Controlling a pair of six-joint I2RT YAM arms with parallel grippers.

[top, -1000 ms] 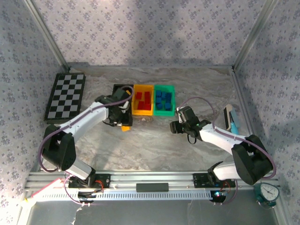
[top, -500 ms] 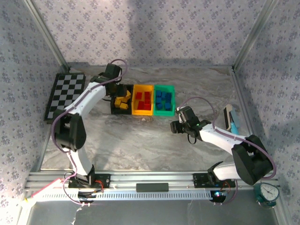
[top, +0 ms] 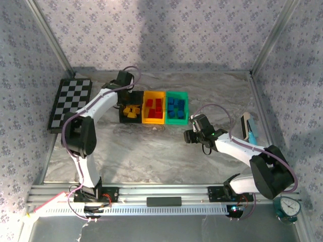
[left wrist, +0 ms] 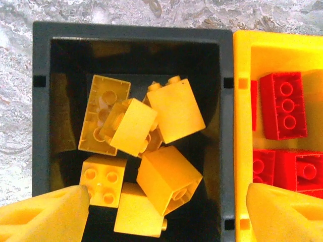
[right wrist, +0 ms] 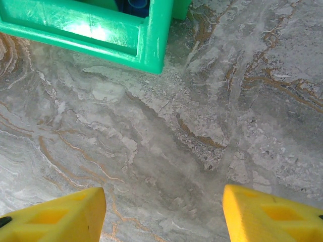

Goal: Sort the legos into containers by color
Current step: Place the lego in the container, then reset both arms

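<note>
My left gripper hangs open over the black bin, one finger above the bin's left side and the other over the yellow bin's wall. Several yellow legos lie loose in the black bin, and none is between the jaws. The yellow bin holds red legos, and the green bin holds blue legos. My right gripper stands open over bare table just in front of the green bin, with nothing between its fingers.
A black-and-white checkerboard lies at the far left. A blue and white object stands by the right wall and a gauge sits at the near right corner. Metal frame posts and patterned walls close in the marble table.
The left arm swung from in front of the black bin to above it with a yellow lego, then opened its jaws; the lego now lies in the bin. The right arm stayed still.
</note>
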